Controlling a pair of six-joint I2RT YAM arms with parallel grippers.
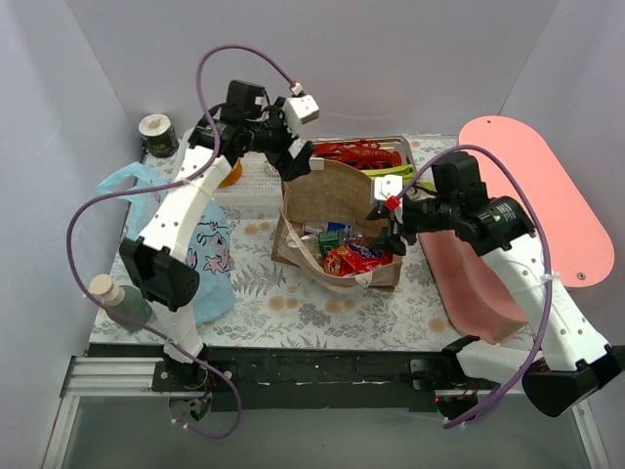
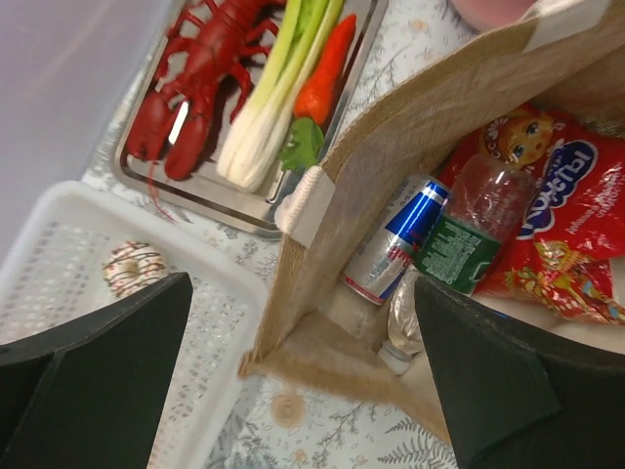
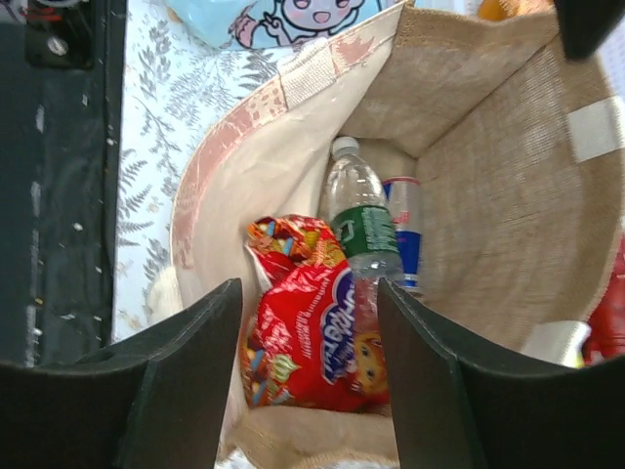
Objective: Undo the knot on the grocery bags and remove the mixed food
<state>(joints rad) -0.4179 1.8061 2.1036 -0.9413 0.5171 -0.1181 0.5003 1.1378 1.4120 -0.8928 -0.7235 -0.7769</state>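
Note:
The brown bag (image 1: 337, 191) stands open mid-table; it holds a shiny red snack packet (image 3: 312, 342), a clear bottle with a green label (image 3: 361, 230) and a slim blue-silver can (image 3: 405, 230). My left gripper (image 1: 293, 161) is open and empty above the bag's far-left corner (image 2: 293, 342). My right gripper (image 1: 389, 234) is open and empty over the bag's mouth, above the snack packet (image 2: 566, 215). The light-blue bag (image 1: 210, 249) lies at the left. The red lobster (image 2: 200, 68), leek (image 2: 273, 107) and carrot (image 2: 327, 73) lie in a steel tray (image 2: 225, 210).
A white slotted basket (image 2: 59, 234) beside the tray holds a round sprinkled piece (image 2: 132, 266). A green pump bottle (image 1: 122, 298) stands at the front left, a dark tub (image 1: 156, 137) at the back left. A pink board and basin (image 1: 547, 186) fill the right side.

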